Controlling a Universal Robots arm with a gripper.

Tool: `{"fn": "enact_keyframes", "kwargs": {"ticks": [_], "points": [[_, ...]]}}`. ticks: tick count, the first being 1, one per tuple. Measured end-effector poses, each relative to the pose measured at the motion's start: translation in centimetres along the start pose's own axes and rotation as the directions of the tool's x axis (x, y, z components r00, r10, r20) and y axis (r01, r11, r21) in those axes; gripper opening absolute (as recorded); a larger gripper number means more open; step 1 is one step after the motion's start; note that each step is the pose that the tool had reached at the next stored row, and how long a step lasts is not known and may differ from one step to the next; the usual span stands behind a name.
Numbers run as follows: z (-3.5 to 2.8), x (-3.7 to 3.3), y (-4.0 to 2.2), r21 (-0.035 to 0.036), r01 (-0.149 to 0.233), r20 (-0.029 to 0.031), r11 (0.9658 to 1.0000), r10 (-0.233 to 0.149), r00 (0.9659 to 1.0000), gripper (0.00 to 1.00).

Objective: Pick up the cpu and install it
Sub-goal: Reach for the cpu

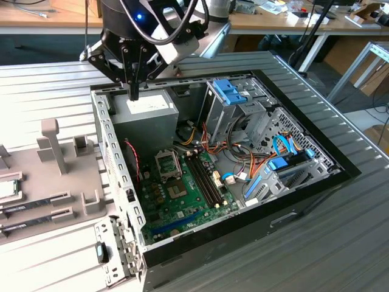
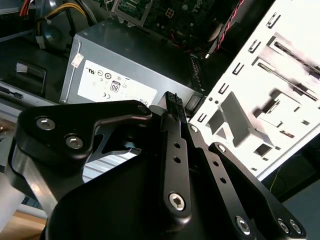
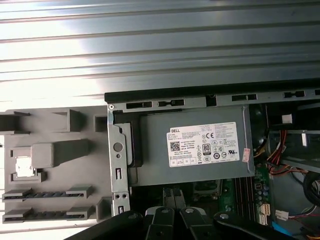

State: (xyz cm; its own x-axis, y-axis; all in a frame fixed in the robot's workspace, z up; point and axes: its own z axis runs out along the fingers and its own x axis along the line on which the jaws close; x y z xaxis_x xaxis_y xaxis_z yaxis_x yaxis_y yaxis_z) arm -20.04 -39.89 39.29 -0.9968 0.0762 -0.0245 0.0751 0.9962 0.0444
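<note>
**Desk:** What does the exterior view give you?

**Me:** My gripper (image 1: 134, 92) hangs over the power supply (image 1: 146, 112) in a corner of the open computer case (image 1: 108, 146). Its fingers are pinched narrow and I see nothing held. The cpu (image 1: 6, 189) sits in the grey tray (image 1: 67, 176) outside the case, at the exterior view's left, well apart from the gripper. The motherboard (image 1: 188, 191) lies on the case floor, with its socket (image 1: 166, 163) near the power supply.

**Desk:** And the second wrist view?

**Me:** The black fingers (image 2: 175, 145) run together to one tip above the power supply's white label (image 2: 112, 85).

**Desk:** And the first wrist view?

**Me:** The cpu (image 3: 24, 167) lies flat in a square pocket of the tray. Two memory sticks (image 3: 45, 193) rest in slots just beside it. The gripper (image 3: 173, 192) is over the power supply's inner edge, near the motherboard.
</note>
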Motion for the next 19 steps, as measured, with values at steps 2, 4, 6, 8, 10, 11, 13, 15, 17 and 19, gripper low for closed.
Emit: {"fn": "enact_keyframes", "kwargs": {"ticks": [2, 4, 6, 8, 10, 11, 13, 15, 17, 19], "points": [[-0.01, 0.12, -0.01, 0.0001, 0.000, -0.0001, 1.0000, 0.000, 1.0000, 0.11], [-0.02, 0.43, -0.03, 0.0001, 0.000, -0.0001, 1.0000, 0.000, 1.0000, 0.11], [-0.01, 0.59, -0.04, 0.0000, 0.000, 0.0000, 1.0000, 0.000, 1.0000, 0.11], [-0.01, 0.73, -0.06, 0.0000, 0.000, 0.0000, 1.0000, 0.000, 1.0000, 0.11], [-0.02, 0.86, -0.06, 0.0001, 0.000, 0.0000, 1.0000, 0.000, 1.0000, 0.11], [-0.02, 0.94, -0.07, 0.0001, 0.000, -0.0001, 1.0000, 0.000, 1.0000, 0.11], [-0.02, 1.05, -0.08, 0.0000, 0.000, 0.0000, 1.0000, 0.000, 1.0000, 0.11], [-0.02, 1.17, -0.09, 0.0001, 0.000, 0.0000, 1.0000, 0.000, 1.0000, 0.11], [-0.02, 1.32, -0.10, 0.0001, 0.000, 0.0000, 1.0000, 0.000, 1.0000, 0.11], [-0.02, 1.57, -0.12, 0.0001, 0.000, 0.0000, 1.0000, 0.000, 1.0000, 0.11]]}}
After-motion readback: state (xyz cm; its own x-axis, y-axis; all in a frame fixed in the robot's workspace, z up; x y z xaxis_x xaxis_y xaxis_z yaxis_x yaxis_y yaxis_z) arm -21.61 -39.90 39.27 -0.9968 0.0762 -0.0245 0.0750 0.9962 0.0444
